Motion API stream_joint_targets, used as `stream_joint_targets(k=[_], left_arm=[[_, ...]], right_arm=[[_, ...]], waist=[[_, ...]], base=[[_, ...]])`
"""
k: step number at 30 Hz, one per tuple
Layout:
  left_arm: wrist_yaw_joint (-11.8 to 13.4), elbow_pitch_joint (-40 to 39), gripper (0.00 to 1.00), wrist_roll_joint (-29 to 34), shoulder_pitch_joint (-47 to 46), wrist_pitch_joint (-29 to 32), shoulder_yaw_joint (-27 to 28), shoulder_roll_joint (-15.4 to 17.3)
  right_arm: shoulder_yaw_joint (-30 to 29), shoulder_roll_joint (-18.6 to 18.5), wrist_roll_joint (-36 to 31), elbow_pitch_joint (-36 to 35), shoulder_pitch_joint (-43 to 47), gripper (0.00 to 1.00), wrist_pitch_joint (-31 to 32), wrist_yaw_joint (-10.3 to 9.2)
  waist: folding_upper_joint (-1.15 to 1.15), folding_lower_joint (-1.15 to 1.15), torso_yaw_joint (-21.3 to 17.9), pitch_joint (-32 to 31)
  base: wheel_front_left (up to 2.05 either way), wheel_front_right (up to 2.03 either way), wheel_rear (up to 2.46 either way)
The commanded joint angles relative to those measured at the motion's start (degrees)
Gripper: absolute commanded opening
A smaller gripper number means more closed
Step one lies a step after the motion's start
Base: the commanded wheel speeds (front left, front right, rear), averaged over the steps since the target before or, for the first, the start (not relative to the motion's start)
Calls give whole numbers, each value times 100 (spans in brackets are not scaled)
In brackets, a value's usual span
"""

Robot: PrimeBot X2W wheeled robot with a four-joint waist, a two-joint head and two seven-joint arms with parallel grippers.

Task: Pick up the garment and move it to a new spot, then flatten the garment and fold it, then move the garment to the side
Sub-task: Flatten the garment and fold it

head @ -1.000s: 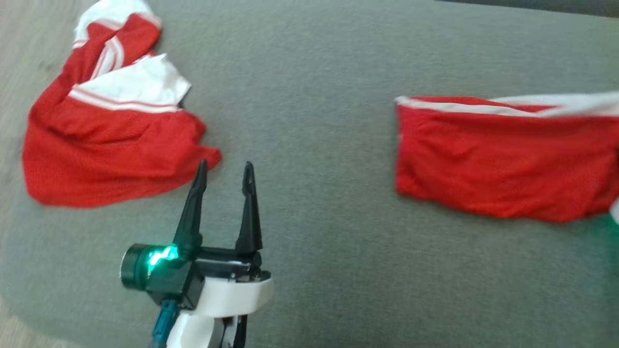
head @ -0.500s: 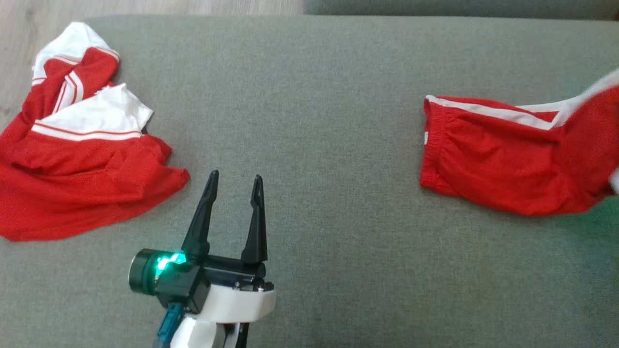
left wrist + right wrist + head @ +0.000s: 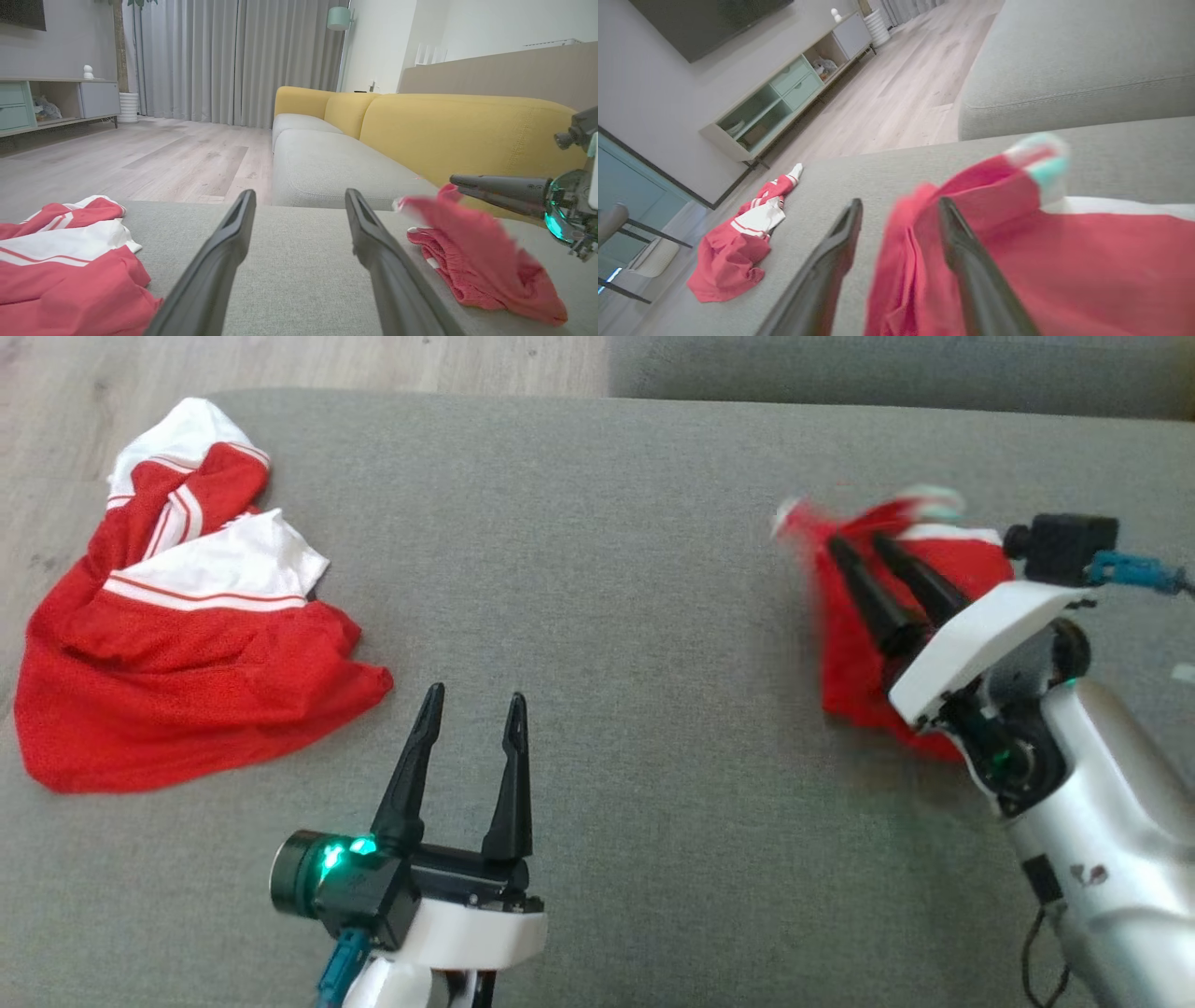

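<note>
R fingers (image 3: pixel 866 590) are sitting apart against blurred red garment (image 3: pixel 850 663) on grey sofa (image 3: pixel 607 569); L fingers (image 3: pixel 417 756) are gaping wide, empty.

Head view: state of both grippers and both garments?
Shorts: bunched, partly lifted, blurred.
Jersey: crumpled, lying at the cushion's left edge.
Left gripper: open, empty, over the cushion.
Right gripper: open, the shorts' cloth draped against one finger.

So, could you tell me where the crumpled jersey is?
Head view: the jersey lies at the left edge of the grey cushion, beyond the left gripper.
</note>
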Motion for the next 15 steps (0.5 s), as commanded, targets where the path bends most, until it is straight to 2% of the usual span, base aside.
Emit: stream_joint_targets(k=[1,4,9,15], left_arm=[[49,-163,100,-35,-53,-29,149,17],[61,-140,100,-32,9,-29,191,17],[37,-135,100,17,143,-29,298,17],[122,-245,100,98,306,-29,525,17]], right_arm=[[-23,25,-4,-301,77,100,-76,-4],[-127,-4,-53,-598,294,100,-125,-4],[-535,-370,-447,-945,826,100,-420,-4],[-1203,-474,-834,-1257,1648,100,-1296,-4]], waist=[[0,0,41,-43],[0,0,74,-130],[0,0,112,-278],[0,0,83,-412]], base=[[0,0,0],[0,0,0],[0,0,0],[0,0,0]])
